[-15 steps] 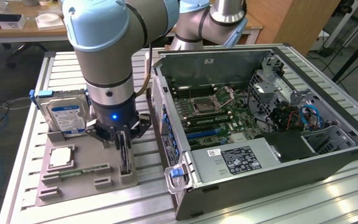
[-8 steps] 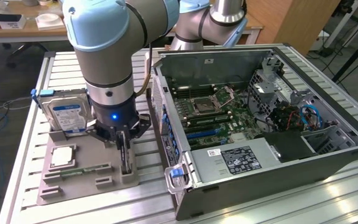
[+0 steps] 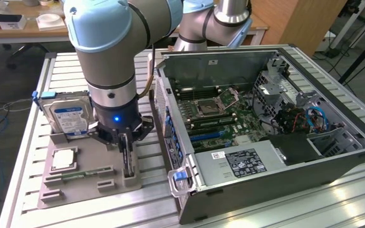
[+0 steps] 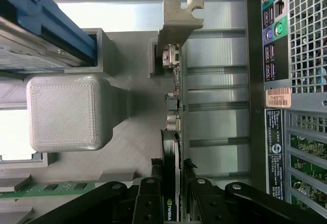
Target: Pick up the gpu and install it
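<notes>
Pincer (image 3: pixel 127 142) (image 4: pixel 172 175) clamps narrowly on the gpu (image 3: pixel 128 164) (image 4: pixel 173 106), which stands upright in the grey holder (image 3: pixel 84 192). A hard drive (image 3: pixel 68 118) is on the exterior view's left and an open computer case (image 3: pixel 233 61) on its right, all on the slatted bench (image 3: pixel 334 202).

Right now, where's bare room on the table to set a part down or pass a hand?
Free: table slats along the near edge in front of the grey tray, and the near corner in front of the PC case. Crowded: the strip between tray and case, where the gripper is shut on the gpu.
</notes>
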